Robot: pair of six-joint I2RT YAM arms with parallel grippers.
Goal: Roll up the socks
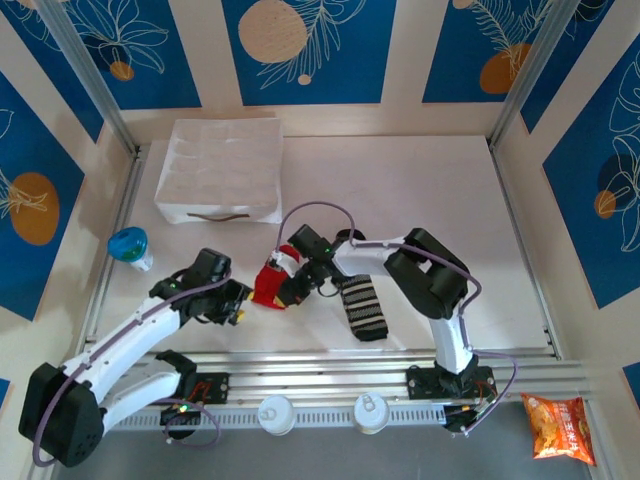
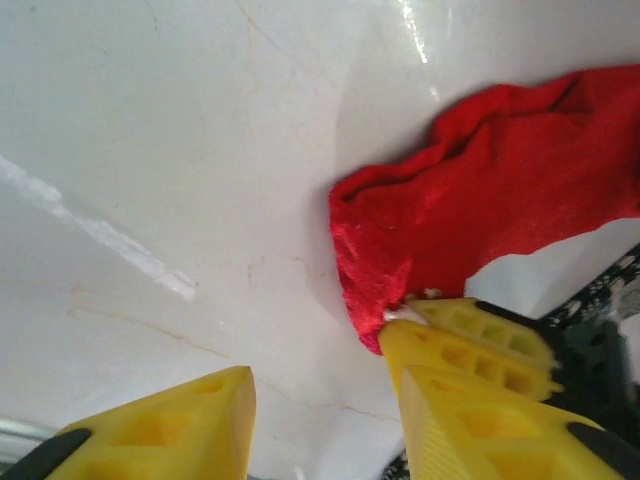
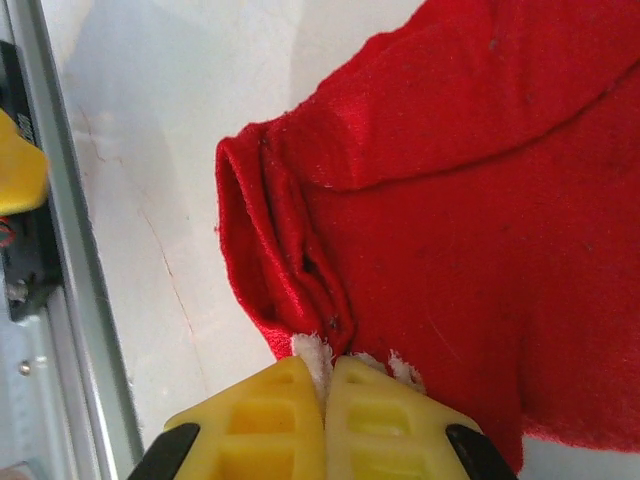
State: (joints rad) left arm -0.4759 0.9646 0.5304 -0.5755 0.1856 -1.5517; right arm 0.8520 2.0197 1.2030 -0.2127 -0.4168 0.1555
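Red sock [image 1: 268, 287] lies crumpled on the table [image 1: 420, 190], the striped sock [image 1: 364, 308] near it. Right gripper [image 3: 325, 400] pinches the red sock's edge with jaws pressed together; left gripper [image 2: 325, 385] stands near, its jaws spread.

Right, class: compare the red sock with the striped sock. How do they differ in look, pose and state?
The red sock is plain red; the striped sock has black and grey bands. The red sock is bunched and folded; the striped sock lies flat. The right gripper has its fingers shut on the red sock's edge; the striped sock lies free. Both are soft fabric on the white table.
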